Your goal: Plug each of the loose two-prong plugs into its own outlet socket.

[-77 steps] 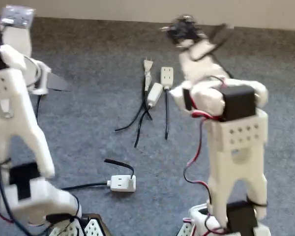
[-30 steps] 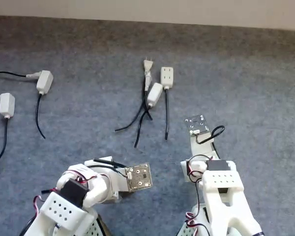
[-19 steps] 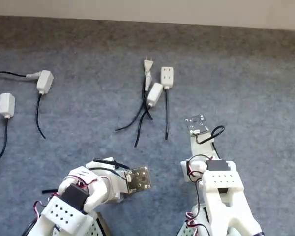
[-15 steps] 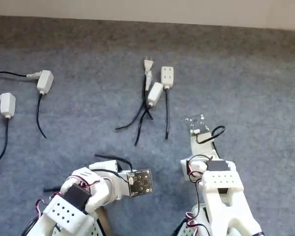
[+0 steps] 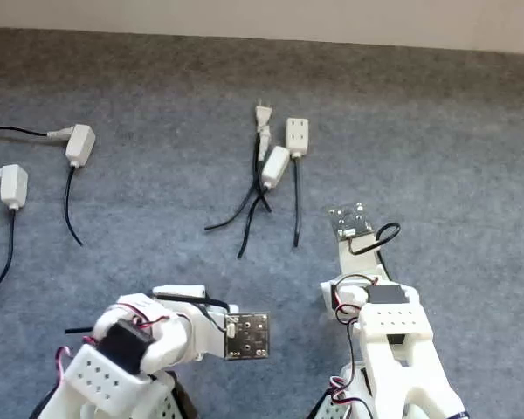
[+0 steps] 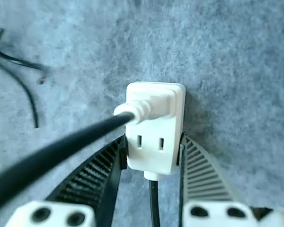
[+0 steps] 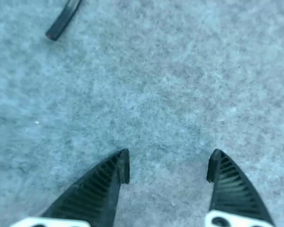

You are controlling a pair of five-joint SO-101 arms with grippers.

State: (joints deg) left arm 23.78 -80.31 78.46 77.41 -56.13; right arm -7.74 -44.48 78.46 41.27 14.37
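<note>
The left claw (image 6: 152, 144) was clamped on the white outlet socket (image 6: 156, 106), fingers pressed to both its sides, so the pick-up step seemed in hand. The right claw (image 7: 169, 156) hung wide open and empty over carpet (image 7: 180, 71). Next, the socket probably needed carrying to the other sockets at the far left.

Bench (image 5: 437, 131) layout
Two sockets (image 5: 79, 144) (image 5: 11, 185) at left edge; plug (image 5: 262, 116) beside two sockets mid-bench; one socket (image 6: 156, 113) in left pincer (image 6: 152, 142).
</note>
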